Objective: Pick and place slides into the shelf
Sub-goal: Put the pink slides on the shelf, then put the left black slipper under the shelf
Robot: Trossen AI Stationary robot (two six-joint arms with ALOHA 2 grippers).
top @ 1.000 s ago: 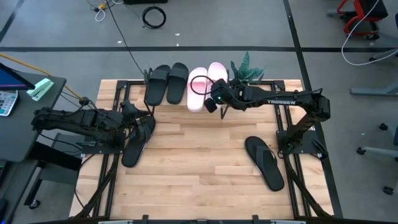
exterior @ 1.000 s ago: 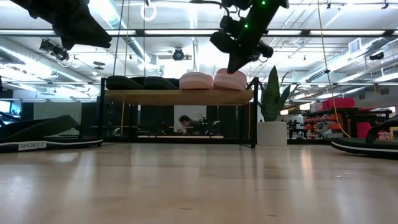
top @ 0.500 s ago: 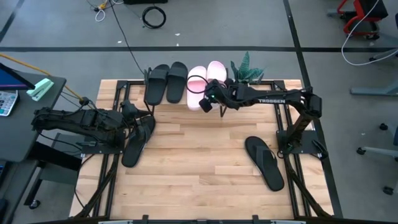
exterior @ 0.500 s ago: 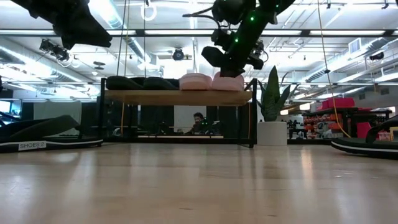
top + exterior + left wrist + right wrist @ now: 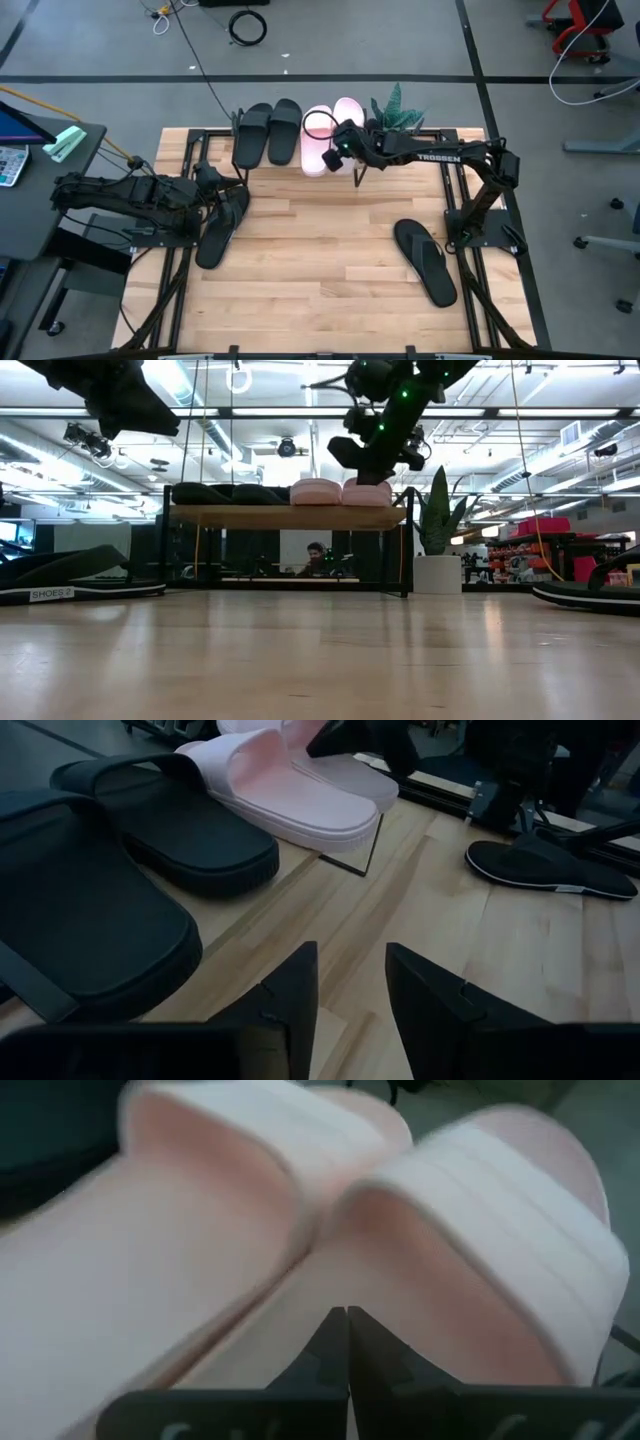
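Four slides sit in a row on the shelf (image 5: 288,514) at the table's far edge: two black slides (image 5: 267,132) toward its left end and two pale pink slides (image 5: 330,135) toward its right end, side by side and touching. The right gripper (image 5: 341,150) hangs over the near ends of the pink pair, its fingers (image 5: 346,1342) pressed together with nothing between them (the wrist view shows them meeting just above the pink footbeds). The left gripper (image 5: 350,990) waits near the table's left edge with its fingers parted and empty, beside a thin black slide (image 5: 222,225) lying on the table (image 5: 320,270). A second thin black slide (image 5: 425,262) lies toward the table's right edge, well apart from the shelf.
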